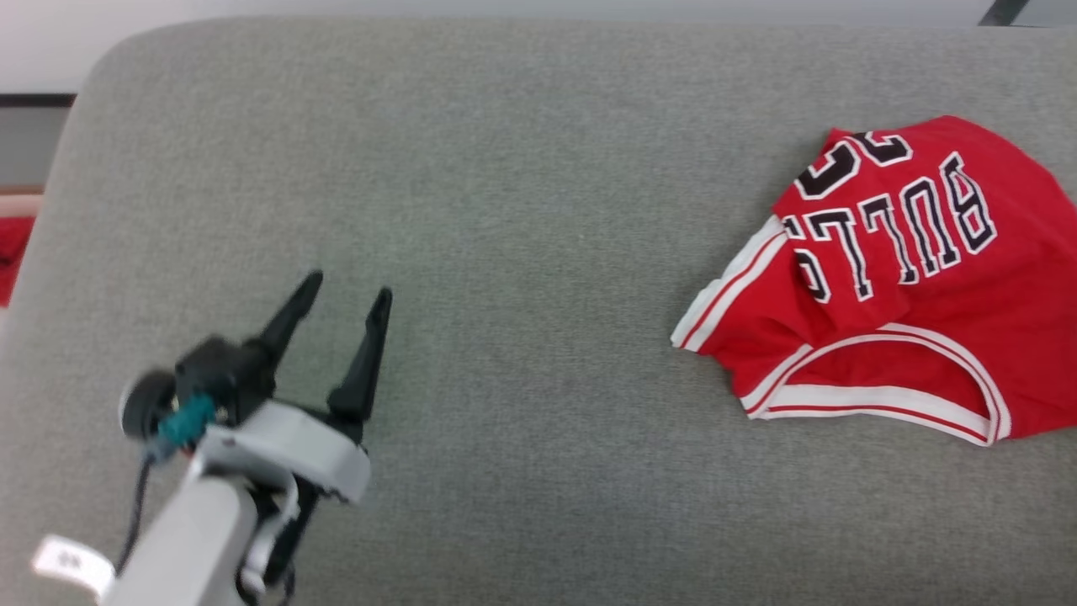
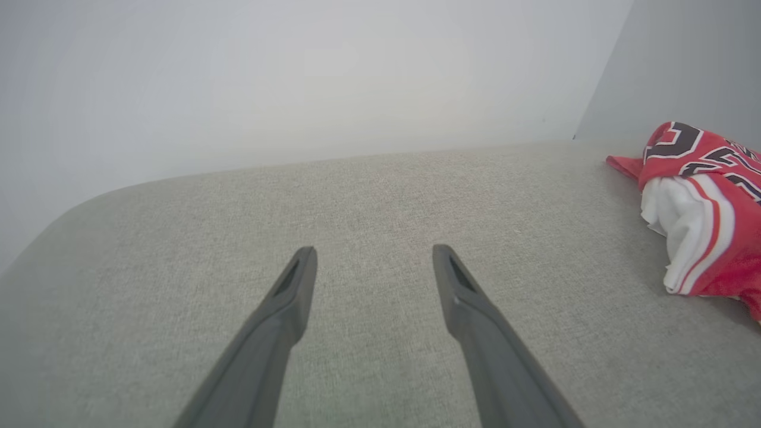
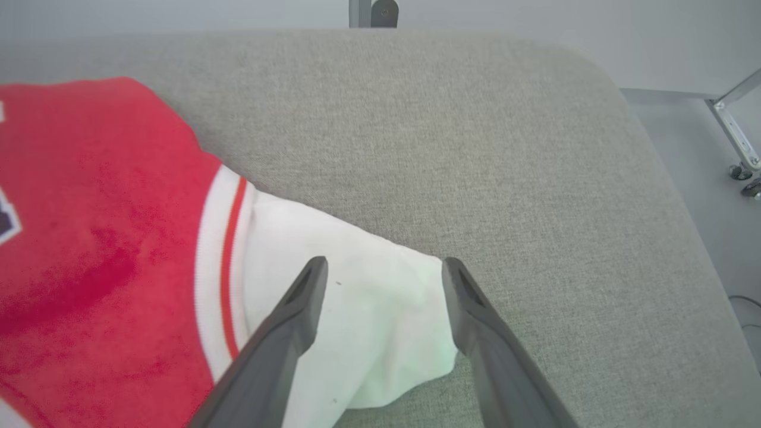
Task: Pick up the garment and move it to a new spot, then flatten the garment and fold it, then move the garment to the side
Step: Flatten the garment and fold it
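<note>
As the head view was read first, we noted the garment (image 1: 909, 286) lying bunched near the right end of the grey surface (image 1: 505, 168), its lettering upside down to us and one side doubled over. The left gripper (image 1: 347, 284) hovered over bare fabric at lower left, fingers spread and empty, well apart from the garment. A red scrap (image 1: 12, 252) showed past the surface's left edge, and a pale wall ran along the top.

In the left wrist view, the left gripper (image 2: 374, 252) had its fingers wide with nothing between them. The garment (image 2: 707, 190) sat crumpled at the far right of the grey surface (image 2: 357, 196), below a plain wall (image 2: 297, 77).

In the right wrist view, the right gripper (image 3: 385, 264) stood wide open over the garment's (image 3: 89, 208) white sleeve (image 3: 368, 309), gripping nothing; we could not tell whether it touched the cloth. Metal framing (image 3: 734, 128) stood on the floor beyond the grey surface (image 3: 475, 119).

Judgement: we could not tell whether the garment was already in its new spot. Flattening, folding and the final move aside looked undone.
</note>
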Robot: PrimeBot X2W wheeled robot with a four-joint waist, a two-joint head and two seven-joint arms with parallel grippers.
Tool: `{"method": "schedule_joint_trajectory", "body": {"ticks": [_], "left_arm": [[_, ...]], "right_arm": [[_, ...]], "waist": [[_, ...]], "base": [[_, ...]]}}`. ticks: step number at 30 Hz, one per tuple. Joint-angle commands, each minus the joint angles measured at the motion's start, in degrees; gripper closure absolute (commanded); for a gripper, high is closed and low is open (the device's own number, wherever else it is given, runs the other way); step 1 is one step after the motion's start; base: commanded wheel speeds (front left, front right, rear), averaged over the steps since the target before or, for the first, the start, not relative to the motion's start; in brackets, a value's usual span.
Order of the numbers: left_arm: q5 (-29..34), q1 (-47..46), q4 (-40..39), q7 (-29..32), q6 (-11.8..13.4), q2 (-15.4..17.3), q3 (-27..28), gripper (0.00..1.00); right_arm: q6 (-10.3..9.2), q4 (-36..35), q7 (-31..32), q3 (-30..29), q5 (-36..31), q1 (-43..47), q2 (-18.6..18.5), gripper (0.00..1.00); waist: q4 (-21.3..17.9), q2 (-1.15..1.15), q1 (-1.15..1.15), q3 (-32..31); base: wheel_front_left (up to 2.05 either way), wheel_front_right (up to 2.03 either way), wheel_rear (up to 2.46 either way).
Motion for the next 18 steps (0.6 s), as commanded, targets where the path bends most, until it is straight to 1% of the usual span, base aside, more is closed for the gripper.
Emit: {"method": "schedule_joint_trajectory", "body": {"ticks": [1, 5, 8, 9, 12, 14, 17, 18], "left_arm": [[0.6, -3.2, 0.2, 1.5, -1.6, 1.3, -0.4, 0.0], [-1.2, -9.4, 1.3, 6.1, -5.8, 2.6, -1.4, 0.0], [-4.4, -14.8, 3.3, 11.0, -8.4, 2.9, -3.0, 0.0], [-6.3, -16.4, 4.4, 12.8, -9.0, 2.4, -3.7, 0.0], [-12.3, -21.5, 7.8, 18.9, -9.8, 1.9, -6.5, 0.0], [-17.1, -24.5, 8.8, 23.9, -9.8, 1.7, -10.8, 0.0], [-24.9, -28.8, 9.6, 31.1, -9.8, 3.1, -17.6, 0.0], [-24.9, -28.8, 9.6, 31.1, -9.8, 3.1, -17.6, 0.0]], "right_arm": [[-0.1, -2.5, -2.3, 0.0, 0.5, 1.7, 1.0, 0.0], [-0.09, -8.5, -6.5, 1.1, 1.0, 4.0, 3.8, 0.0], [-0.1, -13.8, -9.3, 2.9, 2.3, 5.9, 6.9, 0.0], [-0.09, -15.5, -10.2, 3.4, 2.4, 6.6, 7.9, 0.0], [-0.09, -19.9, -12.3, 5.4, 2.6, 8.4, 11.7, 0.0], [-0.09, -22.2, -13.0, 6.6, 2.5, 9.6, 13.7, 0.0], [-0.09, -24.4, -13.5, 7.8, 1.8, 10.7, 15.6, 0.0], [-0.09, -24.4, -13.5, 7.8, 1.8, 10.7, 15.6, 0.0]], "waist": [[-1.6, 0.0, 0.0, -1.1], [-3.7, 0.0, 0.0, -1.9], [-5.7, 0.0, 0.0, -2.0], [-6.4, 0.0, 0.0, -2.0], [-8.7, 0.0, 0.0, -1.7], [-10.3, 0.0, 0.0, -1.4], [-12.7, 0.0, 0.0, -0.5], [-12.7, 0.0, 0.0, -0.5]], "base": [[0.0, 0.0, 0.0], [0.0, 0.0, 0.0], [0.0, 0.0, 0.0], [0.0, 0.0, 0.0], [0.0, 0.0, 0.0], [0.0, 0.0, 0.0], [0.0, 0.0, 0.0], [0.0, 0.0, 0.0]]}}
